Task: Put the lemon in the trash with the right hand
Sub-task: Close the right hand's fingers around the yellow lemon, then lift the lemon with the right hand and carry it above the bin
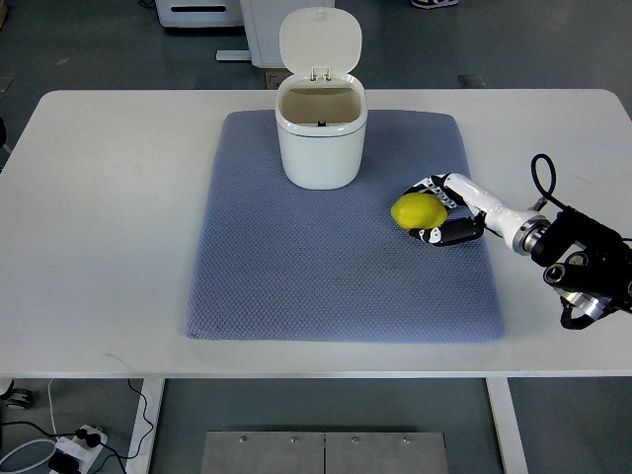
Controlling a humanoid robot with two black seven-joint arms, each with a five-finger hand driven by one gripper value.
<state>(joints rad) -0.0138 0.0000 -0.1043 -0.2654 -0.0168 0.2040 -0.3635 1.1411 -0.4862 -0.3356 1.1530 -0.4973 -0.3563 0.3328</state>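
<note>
right hand cupping smooth oval lemon | on quilted blue mat | round white bin near, lid up | white worktop

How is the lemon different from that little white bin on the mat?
The lemon is yellow, small and oval, while the bin is white and much bigger. The lemon lies on its side with the right hand wrapped around it; the bin stands upright, untouched, its lid flipped open. Both rest on the blue-grey mat.
</note>
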